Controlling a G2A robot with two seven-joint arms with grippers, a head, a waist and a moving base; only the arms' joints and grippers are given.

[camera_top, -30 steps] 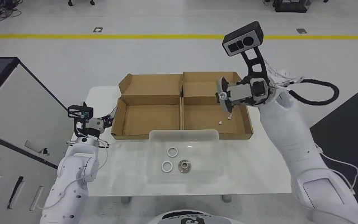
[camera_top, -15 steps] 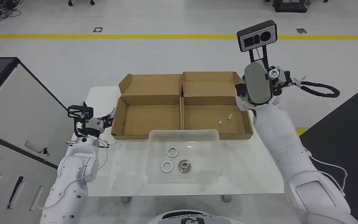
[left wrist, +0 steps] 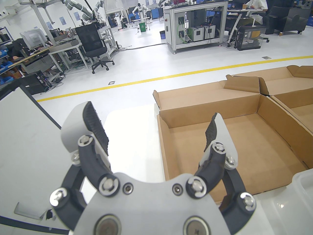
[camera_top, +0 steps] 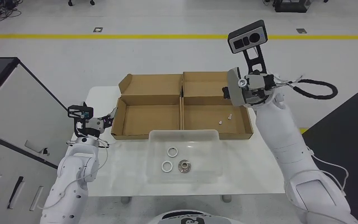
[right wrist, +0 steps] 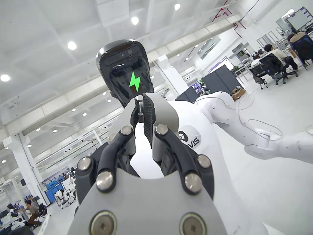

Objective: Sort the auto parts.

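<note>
My right gripper point(right wrist: 141, 101) has its jaws pressed together on a small screw point(right wrist: 139, 106). The screw stands up between the tips, and the gripper points up into the air. It is held high, past the far right corner of the tub point(camera_top: 207, 162).

My left gripper point(left wrist: 152, 110) has its jaws spread wide with nothing between them. It sits low, off to the left of the tub, just beside the outer wall of the left box point(camera_top: 148, 119).

In the tub I see two white rings point(camera_top: 173, 151), one nearer me than the other. A metal round part point(camera_top: 183, 165) lies just beside the nearer ring.

The left box and the right box point(camera_top: 204, 117) are brown and open. They stand side by side against the far edge of the tub. Two tiny pale bits point(camera_top: 221, 121) lie close together on the floor of the right box, behind the tub's right end. I cannot tell what they are.

The tub stands on a white table point(camera_top: 251, 168).
</note>
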